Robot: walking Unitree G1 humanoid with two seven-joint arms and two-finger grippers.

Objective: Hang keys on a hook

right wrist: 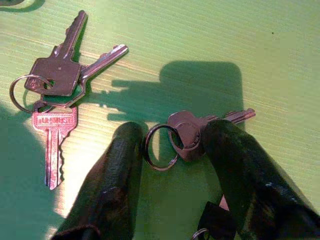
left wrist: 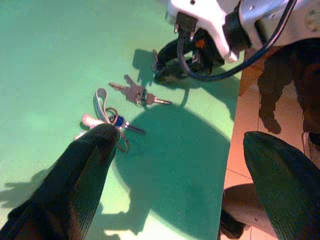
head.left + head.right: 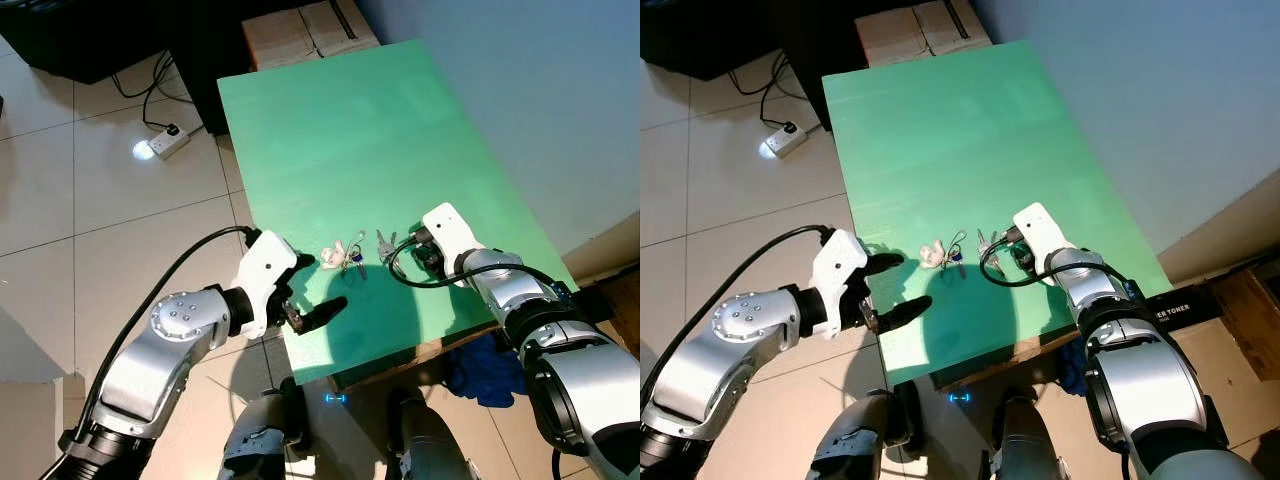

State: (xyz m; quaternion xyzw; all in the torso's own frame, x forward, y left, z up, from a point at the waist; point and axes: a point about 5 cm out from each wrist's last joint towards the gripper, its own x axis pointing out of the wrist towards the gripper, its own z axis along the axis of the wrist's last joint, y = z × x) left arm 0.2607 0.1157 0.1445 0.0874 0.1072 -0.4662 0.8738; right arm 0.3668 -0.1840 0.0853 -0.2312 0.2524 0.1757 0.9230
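green table (image 3: 340,130), tiled floor (image 3: 90,220); keys (image 1: 55,90) near right gripper (image 1: 172,145).

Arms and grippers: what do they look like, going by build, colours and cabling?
Both arms are silver metal with ribbed joints. Each wrist carries a white housing fed by a looping black cable. The left gripper and right gripper each have two long black fingers.

My green table (image 3: 370,130) and what lies on it

Near my edge of the table lies a bunch of three silver keys (image 1: 57,90) on a ring. Just beside that bunch, toward my right, is a single key on its own ring (image 1: 187,135); toward my left of the bunch lies a pale keyring with a strap and a blue piece (image 3: 345,256).
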